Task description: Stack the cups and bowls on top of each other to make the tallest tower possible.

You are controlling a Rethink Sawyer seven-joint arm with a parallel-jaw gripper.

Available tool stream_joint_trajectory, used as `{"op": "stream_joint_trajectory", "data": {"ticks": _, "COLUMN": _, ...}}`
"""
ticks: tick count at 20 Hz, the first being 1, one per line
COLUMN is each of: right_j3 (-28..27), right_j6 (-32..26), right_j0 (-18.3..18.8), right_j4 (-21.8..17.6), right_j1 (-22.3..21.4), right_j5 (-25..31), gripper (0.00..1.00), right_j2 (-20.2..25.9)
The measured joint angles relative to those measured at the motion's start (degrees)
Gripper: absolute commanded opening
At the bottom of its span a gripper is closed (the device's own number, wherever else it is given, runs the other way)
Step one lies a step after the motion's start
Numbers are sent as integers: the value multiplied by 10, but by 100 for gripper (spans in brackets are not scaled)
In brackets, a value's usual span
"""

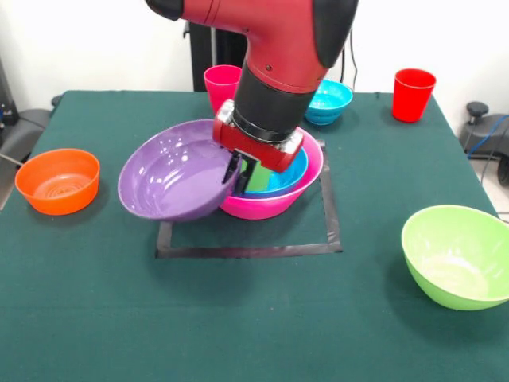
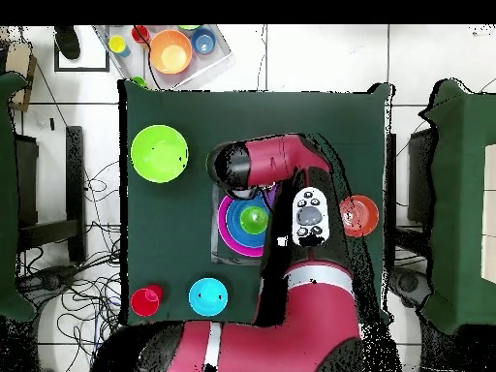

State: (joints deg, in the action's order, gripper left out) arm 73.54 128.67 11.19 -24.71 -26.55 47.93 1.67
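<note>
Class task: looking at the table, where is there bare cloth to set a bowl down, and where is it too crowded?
Free: the near strip between the orange bowl and the lime green bowl, in front of the taped square. Also between the pink bowl and the red cup. Crowded: the square itself, where the pincer holds the tilted purple bowl.

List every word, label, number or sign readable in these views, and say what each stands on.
None: no text can be read anywhere.
The bowls, such as the purple bowl and orange bowl, and the red cup are plain.
The arm's control pad has buttons, their markings too small to read.
</note>
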Motion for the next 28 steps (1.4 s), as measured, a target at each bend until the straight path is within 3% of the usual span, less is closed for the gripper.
{"op": "stream_joint_trajectory", "data": {"ticks": 8, "right_j3": 0, "right_j6": 0, "right_j0": -36, "right_j4": 8, "right_j1": 0, "right_j5": 13, "gripper": 0, "right_j2": -42}}
{"op": "stream_joint_trajectory", "data": {"ticks": 18, "right_j3": -39, "right_j6": 0, "right_j0": -94, "right_j4": 63, "right_j1": 17, "right_j5": 129, "gripper": 0, "right_j2": -70}}
{"op": "stream_joint_trajectory", "data": {"ticks": 28, "right_j3": -74, "right_j6": 0, "right_j0": -98, "right_j4": 74, "right_j1": 54, "right_j5": 138, "gripper": 0, "right_j2": -94}}
